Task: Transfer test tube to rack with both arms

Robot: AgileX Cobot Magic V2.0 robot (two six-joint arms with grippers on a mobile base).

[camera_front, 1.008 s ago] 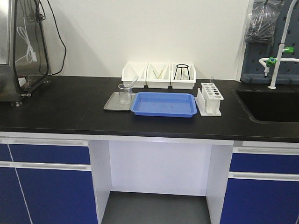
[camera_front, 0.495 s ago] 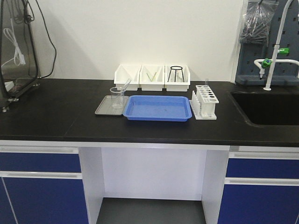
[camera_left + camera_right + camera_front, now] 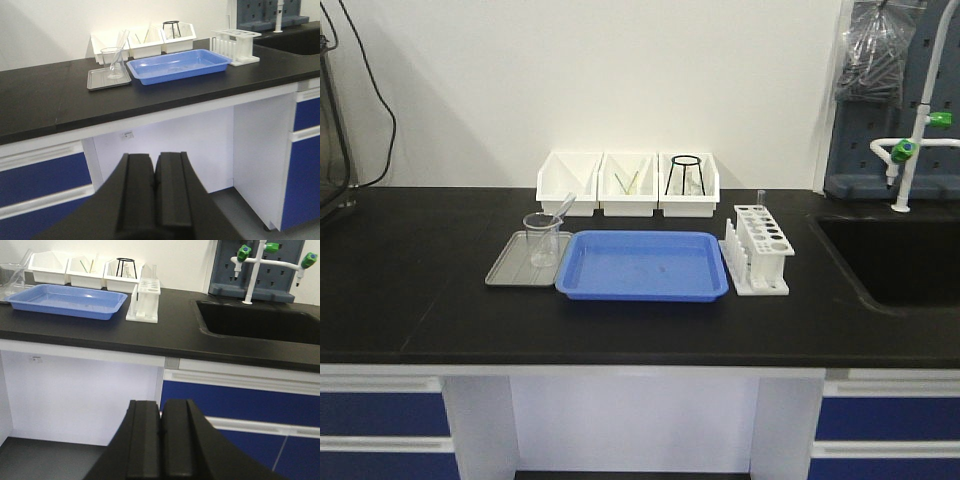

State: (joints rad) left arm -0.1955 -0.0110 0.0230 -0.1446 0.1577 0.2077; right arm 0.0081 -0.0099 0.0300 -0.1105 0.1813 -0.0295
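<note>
Front view: the test tube [image 3: 565, 207] leans in the beaker [image 3: 542, 240], no arms showing; the left gripper [image 3: 155, 197], clenched empty, sits well below and short of it; the right gripper [image 3: 161, 440], likewise clenched, faces the rack [image 3: 144, 300]; likely light, slick and brittle, so pinch its exposed upper end gently.

I see a blue tray [image 3: 642, 265] in the middle of the black counter [image 3: 420, 300]. Just beside it on the left lies a flat grey tray [image 3: 510, 272], and a clear beaker [image 3: 542, 240] stands on that. Behind the blue tray sit three white bins [image 3: 628, 207] in a row. The right one holds a black ring stand [image 3: 684, 172]. Far to the right of the blue tray are a dark sink [image 3: 885, 262] and a white tap with green knobs [image 3: 901, 150].
</note>
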